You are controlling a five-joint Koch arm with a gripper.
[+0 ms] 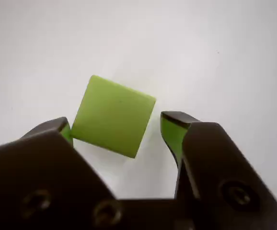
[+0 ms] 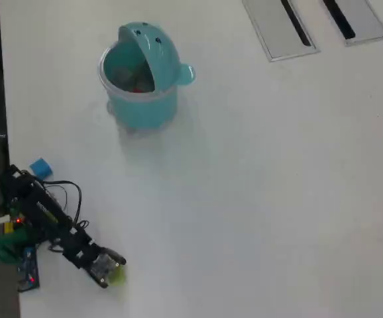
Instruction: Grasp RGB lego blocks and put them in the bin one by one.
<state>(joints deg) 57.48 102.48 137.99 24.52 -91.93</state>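
In the wrist view a yellow-green lego block (image 1: 113, 116) lies on the white table, turned at an angle, between my jaws. My gripper (image 1: 119, 123) is open: the left fingertip (image 1: 62, 126) touches the block's corner, while the right fingertip (image 1: 173, 125) stands apart from it. The overhead view shows the gripper (image 2: 114, 271) low at the front left, over the same block (image 2: 118, 277). A blue block (image 2: 40, 167) lies near the table's left edge. The teal bin (image 2: 142, 109) stands far off with its lid tipped open, and something red (image 2: 137, 88) shows inside.
Two grey slotted panels (image 2: 286, 28) (image 2: 348, 18) are set into the table at the top right of the overhead view. The arm's base and green clamp (image 2: 2, 242) sit at the table's left edge, with dark floor beyond.
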